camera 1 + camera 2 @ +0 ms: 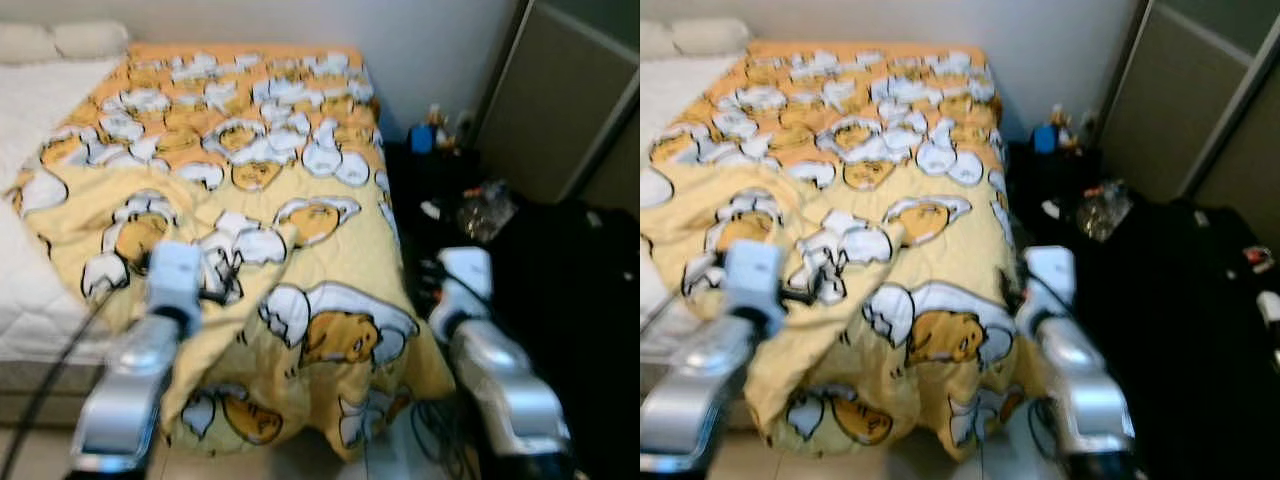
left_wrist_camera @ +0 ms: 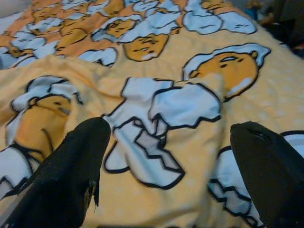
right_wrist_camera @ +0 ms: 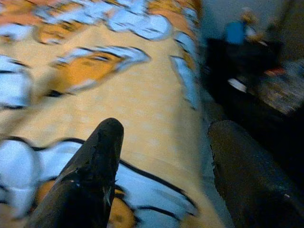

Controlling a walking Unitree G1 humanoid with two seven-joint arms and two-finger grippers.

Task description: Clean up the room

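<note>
A yellow blanket (image 1: 250, 200) printed with white and orange egg characters lies rumpled over the bed, and its near end hangs to the floor. My left gripper (image 2: 171, 130) is open well above the blanket (image 2: 161, 109) on the bed's near left part. My right gripper (image 3: 166, 127) is open too, well above the blanket's right edge (image 3: 142, 109) where it drops off the bed. In the left eye view the left gripper (image 1: 215, 287) and the right gripper (image 1: 430, 282) sit at about the same depth.
A bare white mattress (image 1: 40, 110) and pillows (image 1: 60, 40) lie left of the blanket. Right of the bed stands dark low furniture (image 1: 560, 290) with a blue object (image 1: 420, 137) and a clear plastic bag (image 1: 487, 210). Grey wardrobe doors (image 1: 560, 100) are behind. Cables (image 1: 440, 435) lie on the floor.
</note>
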